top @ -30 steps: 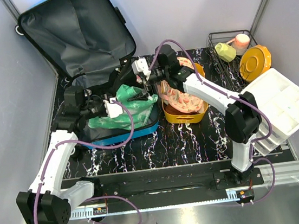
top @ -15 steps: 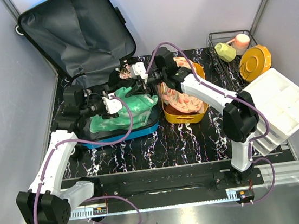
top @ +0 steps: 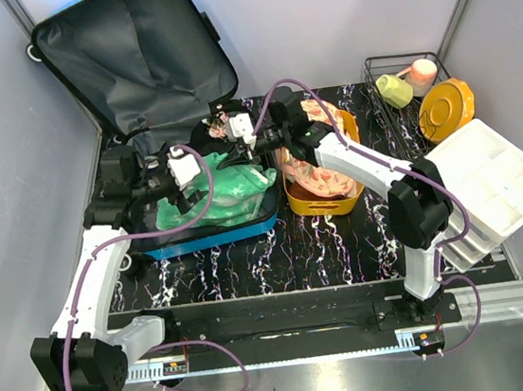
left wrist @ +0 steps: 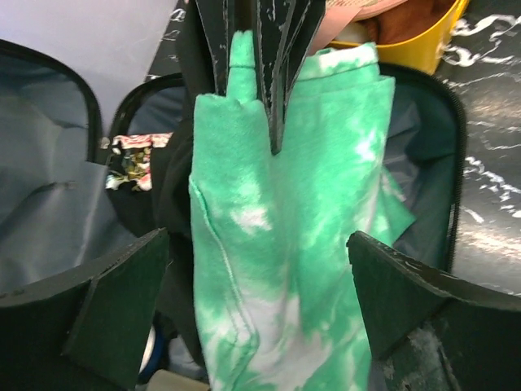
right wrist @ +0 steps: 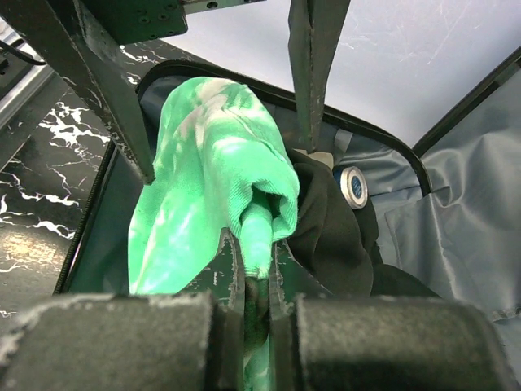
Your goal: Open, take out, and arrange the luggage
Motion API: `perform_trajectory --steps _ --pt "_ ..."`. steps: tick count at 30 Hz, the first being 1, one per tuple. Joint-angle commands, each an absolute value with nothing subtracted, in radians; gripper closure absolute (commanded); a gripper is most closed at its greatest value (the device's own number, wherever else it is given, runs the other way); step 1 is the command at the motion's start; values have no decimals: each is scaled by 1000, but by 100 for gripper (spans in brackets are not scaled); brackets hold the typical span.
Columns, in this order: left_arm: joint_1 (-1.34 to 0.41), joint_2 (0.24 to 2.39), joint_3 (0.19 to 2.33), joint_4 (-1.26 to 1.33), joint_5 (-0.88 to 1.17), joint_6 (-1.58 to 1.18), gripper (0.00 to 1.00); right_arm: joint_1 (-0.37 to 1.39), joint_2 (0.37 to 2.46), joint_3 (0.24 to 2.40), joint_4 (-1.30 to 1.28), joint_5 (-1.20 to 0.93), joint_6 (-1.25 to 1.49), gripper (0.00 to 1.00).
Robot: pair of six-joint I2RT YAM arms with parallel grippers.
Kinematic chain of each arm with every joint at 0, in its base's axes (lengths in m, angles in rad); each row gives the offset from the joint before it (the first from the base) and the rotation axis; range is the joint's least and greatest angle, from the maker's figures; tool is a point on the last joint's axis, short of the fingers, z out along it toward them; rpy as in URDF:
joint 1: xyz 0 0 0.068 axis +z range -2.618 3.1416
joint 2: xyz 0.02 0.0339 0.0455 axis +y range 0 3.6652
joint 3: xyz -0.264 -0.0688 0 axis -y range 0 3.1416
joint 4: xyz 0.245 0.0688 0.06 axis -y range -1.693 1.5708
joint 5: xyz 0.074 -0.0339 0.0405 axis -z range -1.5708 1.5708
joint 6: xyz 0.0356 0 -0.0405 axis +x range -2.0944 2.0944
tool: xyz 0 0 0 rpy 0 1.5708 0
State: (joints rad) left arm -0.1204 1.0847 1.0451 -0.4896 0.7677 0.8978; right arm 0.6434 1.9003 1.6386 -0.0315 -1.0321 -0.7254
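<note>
The luggage (top: 130, 59) lies open at the back left, its grey-lined lid leaning on the wall and its blue base (top: 210, 242) on the table. A green tie-dye garment (top: 228, 192) is draped over the base. My right gripper (top: 240, 156) is shut on a bunched end of that garment (right wrist: 203, 163), pinched between its fingertips (right wrist: 256, 244). My left gripper (left wrist: 260, 301) hangs open above the green cloth (left wrist: 285, 244), fingers wide on either side without touching it. A black garment (right wrist: 334, 228) lies under the green one and a floral piece (left wrist: 130, 155) behind it.
A yellow basket (top: 324, 197) holding pinkish cloth stands right of the suitcase. A wire rack (top: 398, 64) with a green cup (top: 394, 90), an orange plate (top: 446, 108) and a white compartment tray (top: 503, 180) fill the right side. A tape roll (right wrist: 352, 186) lies inside the suitcase.
My left gripper opened and let go of the green garment. My right gripper closed on the garment's bunched end.
</note>
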Motion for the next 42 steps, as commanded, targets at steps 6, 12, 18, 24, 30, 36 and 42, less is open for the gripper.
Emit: perform_trajectory --steps 6,12,18,24,30,36,42 --pt "-65 1112 1077 -535 821 721 23 643 1825 1565 143 -983 -721 100" --pt "-31 1080 1028 -561 790 778 35 641 1815 1531 195 -986 -706 100" --pt "-29 1126 1028 -572 808 790 38 637 1818 1519 256 -992 -690 100" --pt "-31 1108 1029 -581 837 856 100 637 1816 1517 255 -931 -654 13" --pt "-34 1043 1002 -578 845 951 100 634 1792 1514 186 -931 -678 0" --pt "-40 1028 1022 -568 851 957 100 634 1845 1571 134 -1043 -604 1" --pt "-46 1023 1048 -546 851 933 100 635 1913 1612 28 -1088 -666 2"
